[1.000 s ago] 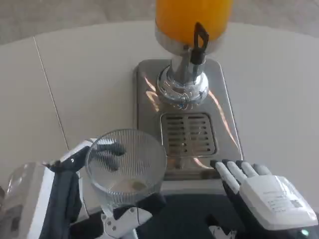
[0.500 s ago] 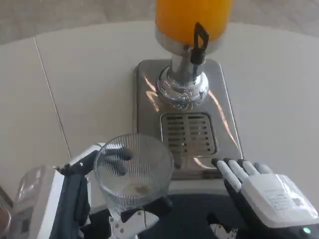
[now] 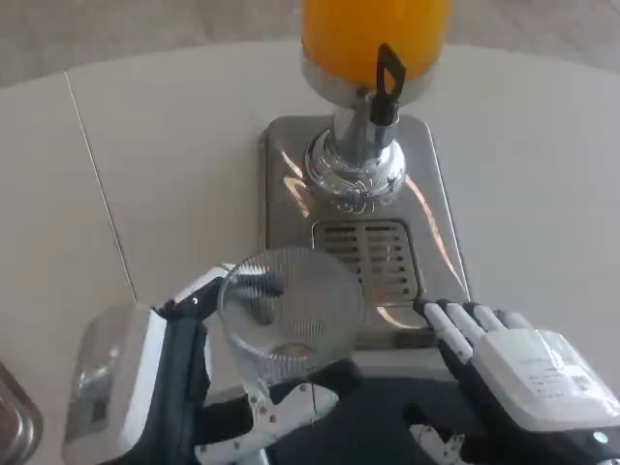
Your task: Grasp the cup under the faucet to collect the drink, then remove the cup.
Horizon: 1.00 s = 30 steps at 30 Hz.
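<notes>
A clear ribbed glass cup [image 3: 289,313] is gripped by my left hand [image 3: 184,373], with fingers wrapped around its far side and the thumb below it. The cup is held above the front left corner of the steel drip tray [image 3: 281,165], short of the slotted grate [image 3: 373,260]. The dispenser's orange tank [image 3: 376,29] stands at the back, with its black tap lever [image 3: 387,82] and chrome spout [image 3: 355,174] above the grate. My right hand [image 3: 518,368] rests at the tray's front right corner, fingers extended and apart, holding nothing.
The white table [image 3: 155,145] spreads around the dispenser, with a seam line [image 3: 97,174] running down its left side. A dark metallic object [image 3: 15,421] shows at the bottom left edge.
My left hand has carried the cup right and forward, from the tray's front left toward the grate. The right hand has barely moved.
</notes>
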{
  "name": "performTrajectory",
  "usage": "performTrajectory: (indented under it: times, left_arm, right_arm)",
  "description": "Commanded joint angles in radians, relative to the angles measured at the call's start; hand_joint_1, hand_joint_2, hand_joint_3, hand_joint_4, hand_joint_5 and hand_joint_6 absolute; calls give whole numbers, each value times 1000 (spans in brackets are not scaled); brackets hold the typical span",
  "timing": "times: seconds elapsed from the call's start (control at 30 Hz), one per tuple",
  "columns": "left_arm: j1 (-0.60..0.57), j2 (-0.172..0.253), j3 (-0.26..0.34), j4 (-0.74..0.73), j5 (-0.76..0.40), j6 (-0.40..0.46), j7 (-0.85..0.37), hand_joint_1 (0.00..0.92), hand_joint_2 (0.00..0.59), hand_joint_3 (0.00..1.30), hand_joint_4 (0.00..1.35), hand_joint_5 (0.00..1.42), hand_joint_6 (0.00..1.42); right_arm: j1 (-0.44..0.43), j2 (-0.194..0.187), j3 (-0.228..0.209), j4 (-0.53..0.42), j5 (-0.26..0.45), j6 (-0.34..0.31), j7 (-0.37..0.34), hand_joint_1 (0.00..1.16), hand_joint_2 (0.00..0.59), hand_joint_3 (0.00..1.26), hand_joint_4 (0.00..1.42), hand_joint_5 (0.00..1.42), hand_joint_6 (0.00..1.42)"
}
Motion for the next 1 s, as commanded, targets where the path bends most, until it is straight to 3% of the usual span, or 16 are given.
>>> performTrajectory:
  times: [0.03,0.37,0.67,1.0]
  left_arm:
    - [-81,-29,-38,59,27,28,30,459,112,988,1181,1418,1424]
    - [-313,-73,-113,278,84,114,91,459,112,994,1182,1418,1424]
    - [-448,-98,-140,420,79,169,160,459,117,991,1180,1418,1424]
    - [-527,-101,-170,525,55,187,216,459,118,994,1179,1418,1424]
  right_arm:
    - [-16,0,-10,-13,26,3,24,333,478,0,0,0,0]
    - [-49,-39,-45,-26,90,-5,70,333,478,0,0,0,0]
    - [-33,-66,-67,-83,118,-4,122,328,475,0,0,0,0]
    - [14,-102,-153,-167,155,11,197,329,477,0,0,0,0]
